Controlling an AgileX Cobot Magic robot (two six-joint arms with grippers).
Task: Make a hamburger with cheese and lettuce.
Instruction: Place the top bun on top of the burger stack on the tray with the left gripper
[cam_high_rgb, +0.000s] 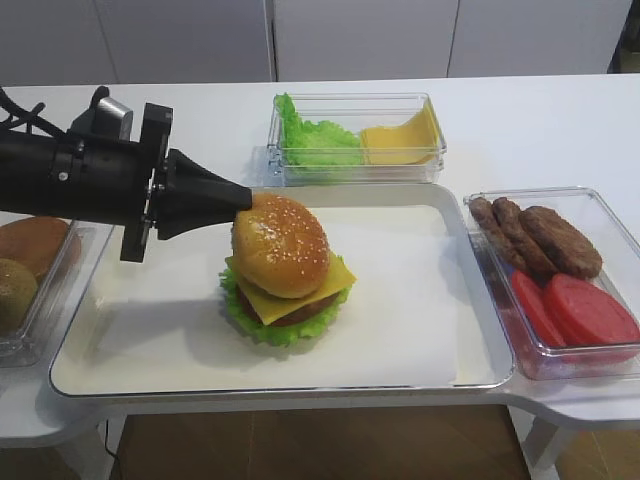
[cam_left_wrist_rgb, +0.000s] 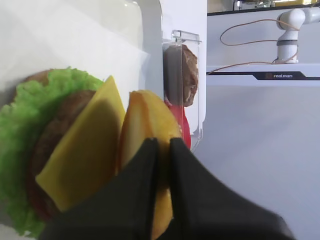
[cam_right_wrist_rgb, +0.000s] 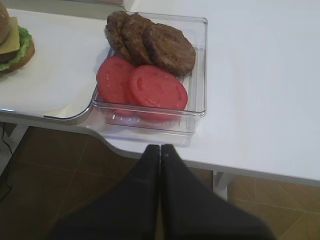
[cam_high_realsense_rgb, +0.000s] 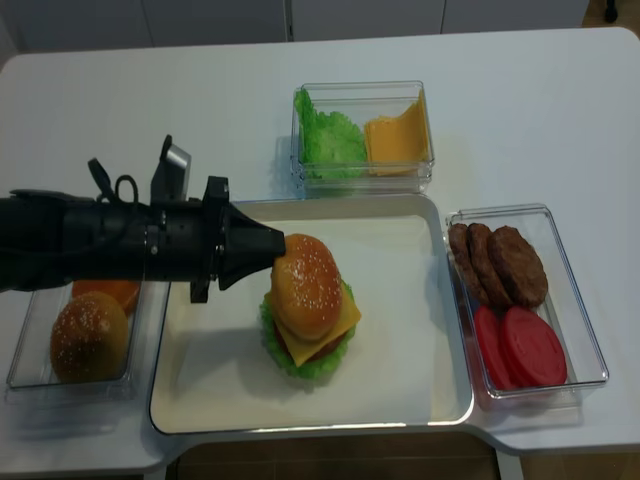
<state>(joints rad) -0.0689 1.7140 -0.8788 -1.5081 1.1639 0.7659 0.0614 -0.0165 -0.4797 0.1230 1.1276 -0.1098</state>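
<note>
One pincer, my left (cam_left_wrist_rgb: 161, 150), seems nearly closed, pinching the bun's (cam_high_rgb: 281, 245) left edge atop the hamburger (cam_high_rgb: 286, 275).

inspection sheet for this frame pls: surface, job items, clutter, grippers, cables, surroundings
Surface: white table carrying a white rectangular tray.
Job items: hamburger on the tray, golden sesame-seed top bun tilted over the square yellow cheese slice, frilly green lettuce under the patty.
Clutter: clear plastic bins holding spare leaves and slices, patties and tomato, buns.
Grippers: left gripper shut on the top bun edge; right gripper shut, empty, off the table edge.
Cables: tan cable beyond the table.
Surroundings: white cabinets, brown floor.
</note>
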